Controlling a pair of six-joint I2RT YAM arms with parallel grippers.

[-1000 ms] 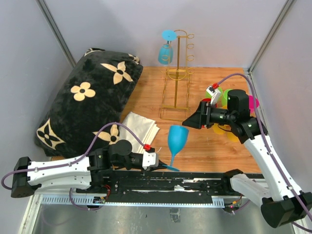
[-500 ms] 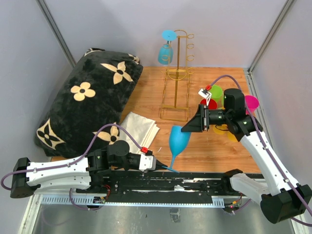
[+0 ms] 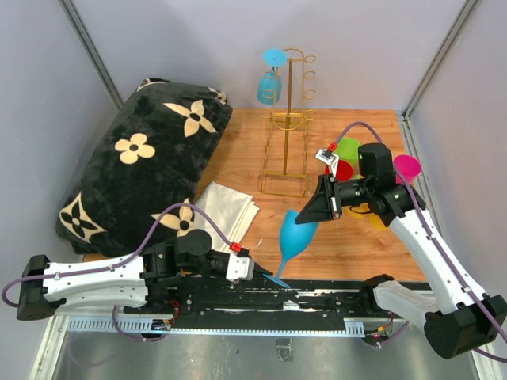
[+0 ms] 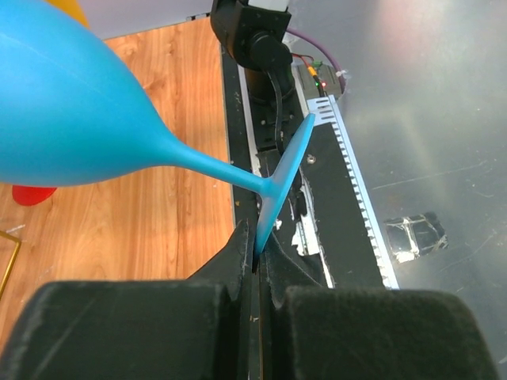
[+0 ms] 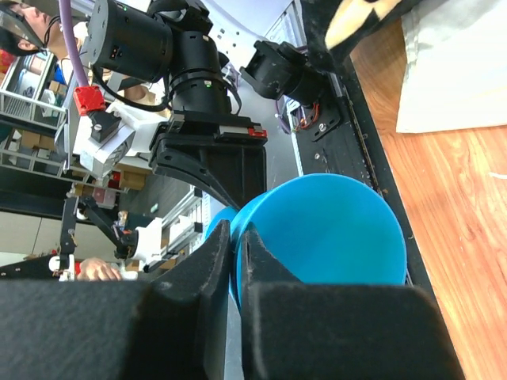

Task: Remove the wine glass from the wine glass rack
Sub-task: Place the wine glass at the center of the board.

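Between the two tools the blue wine glass (image 3: 295,236) leans, well apart from the rack (image 3: 290,103): the left tool (image 4: 255,252) pinches its foot's edge, and the right tool (image 5: 235,239) clamps the bowl's rim. Likely light, stiff and slick, it would sit surer if held by the stem.

Colour log, as I see it from here.
- Near glass (image 3: 297,233): solid sky blue. Hung glass (image 3: 269,85): the same blue.
- Rack (image 3: 290,119): gold wire.
- Desk (image 3: 238,150): orange-brown wood grain.
- Pillow (image 3: 142,166): black plush with cream four-petal flowers.
- Cloth (image 3: 226,207): plain off-white.
- Green cup (image 3: 348,148), magenta cup (image 3: 407,166), red cup (image 3: 343,169), yellow cup (image 3: 358,210).
- Left hand (image 4: 255,257) and right hand (image 5: 236,237): black.
- Left arm (image 3: 87,283) and right arm (image 3: 440,261): white with black joints.
- Cables (image 3: 178,207): purple.
- Walls (image 3: 158,39): pale grey.
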